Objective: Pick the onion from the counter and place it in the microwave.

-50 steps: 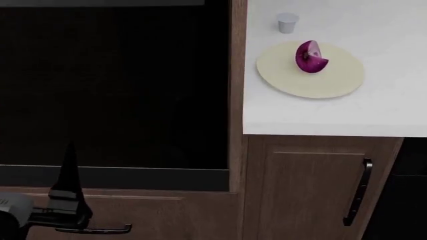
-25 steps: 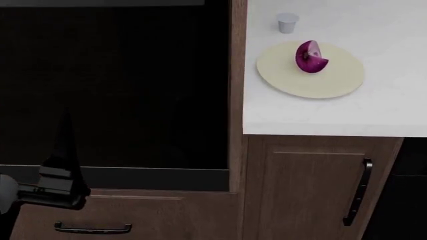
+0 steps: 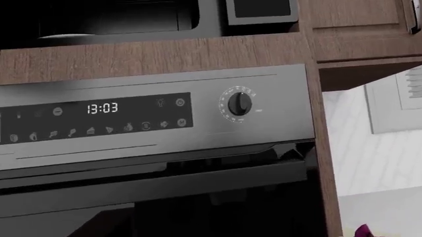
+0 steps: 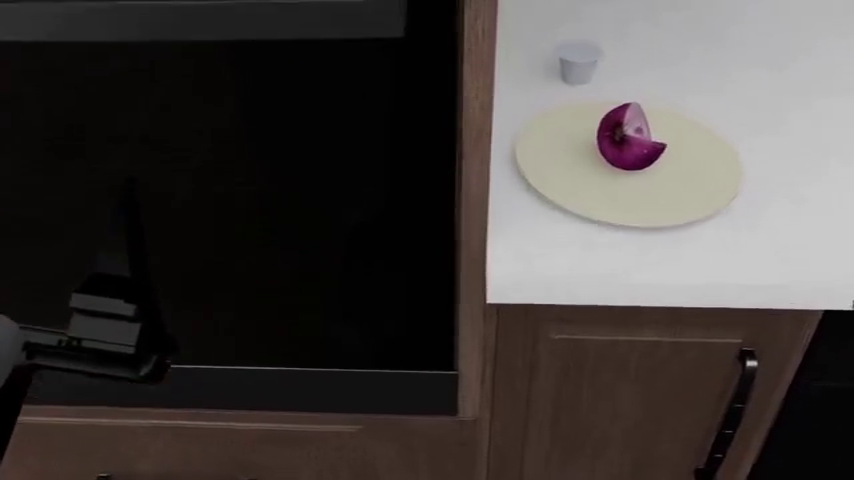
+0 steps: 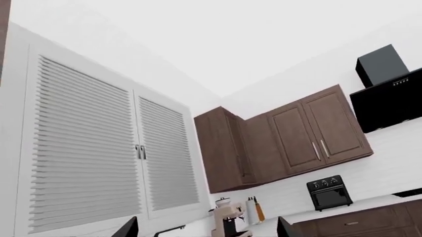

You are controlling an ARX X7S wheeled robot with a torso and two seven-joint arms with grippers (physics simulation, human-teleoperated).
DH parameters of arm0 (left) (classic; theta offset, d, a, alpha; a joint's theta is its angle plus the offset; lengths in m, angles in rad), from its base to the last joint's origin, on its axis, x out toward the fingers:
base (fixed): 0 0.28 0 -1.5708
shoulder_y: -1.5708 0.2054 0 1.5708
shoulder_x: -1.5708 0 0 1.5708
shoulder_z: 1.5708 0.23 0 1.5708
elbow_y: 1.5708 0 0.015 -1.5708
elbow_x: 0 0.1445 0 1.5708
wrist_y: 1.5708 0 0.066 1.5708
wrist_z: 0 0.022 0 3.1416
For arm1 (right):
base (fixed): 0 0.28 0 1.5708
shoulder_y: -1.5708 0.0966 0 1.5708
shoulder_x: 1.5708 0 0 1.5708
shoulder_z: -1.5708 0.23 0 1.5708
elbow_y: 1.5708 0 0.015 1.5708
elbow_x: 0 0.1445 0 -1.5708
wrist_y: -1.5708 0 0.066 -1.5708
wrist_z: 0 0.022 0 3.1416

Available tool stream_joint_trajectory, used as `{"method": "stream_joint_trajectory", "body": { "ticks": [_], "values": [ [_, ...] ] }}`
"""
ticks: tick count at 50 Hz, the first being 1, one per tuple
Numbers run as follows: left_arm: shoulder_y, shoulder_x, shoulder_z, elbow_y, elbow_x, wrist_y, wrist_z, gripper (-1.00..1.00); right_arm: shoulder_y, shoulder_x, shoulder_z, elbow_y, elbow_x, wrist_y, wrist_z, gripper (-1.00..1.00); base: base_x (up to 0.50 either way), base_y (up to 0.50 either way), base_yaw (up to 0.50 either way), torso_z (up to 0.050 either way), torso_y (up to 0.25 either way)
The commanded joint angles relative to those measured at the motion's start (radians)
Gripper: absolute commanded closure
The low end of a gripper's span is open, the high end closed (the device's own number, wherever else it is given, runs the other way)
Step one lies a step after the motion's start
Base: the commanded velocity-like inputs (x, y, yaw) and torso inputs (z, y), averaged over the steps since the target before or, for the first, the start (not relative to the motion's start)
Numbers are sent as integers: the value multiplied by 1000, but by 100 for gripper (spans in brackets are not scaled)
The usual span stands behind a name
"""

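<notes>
Onion (image 4: 630, 137) on cream disc (image 4: 667, 195), untouched; looks firm, cut, with flat faces; grasp across its widest middle; left gripper (image 4: 114, 330) state unclear; right fingertips (image 5: 126, 228) spread.

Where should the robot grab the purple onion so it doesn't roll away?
Probably around its middle, coming straight down from above. The onion sits alone on the flat disc, with only the small cup behind it, so nothing blocks the top. It is a cut piece with flat faces, so closing the tool across the widest part should keep it from squirting out. No tool is near it yet.
</notes>
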Motion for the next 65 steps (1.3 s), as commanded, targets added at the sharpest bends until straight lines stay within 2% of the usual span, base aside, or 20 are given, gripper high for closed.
{"method": "stream_joint_trajectory", "body": {
  "ticks": [1,17,31,65],
  "values": [
    [-28,17,-19,-36,9,5,9,-100,-33,6,16,15,10,-33,19,-100,500,0,0,0,0],
    [-26,21,-19,-26,-14,-13,-2,-100,-54,13,7,23,18,-59,30,-100,500,0,0,0,0],
    [-23,24,-33,-38,-33,-26,-17,-100,-71,17,1,26,41,-85,30,-100,0,0,0,0,0],
    [-25,31,-27,-34,-67,-47,-47,-100,-83,33,-36,35,45,-97,42,-100,0,-500,0,0,0]
  ]
}}
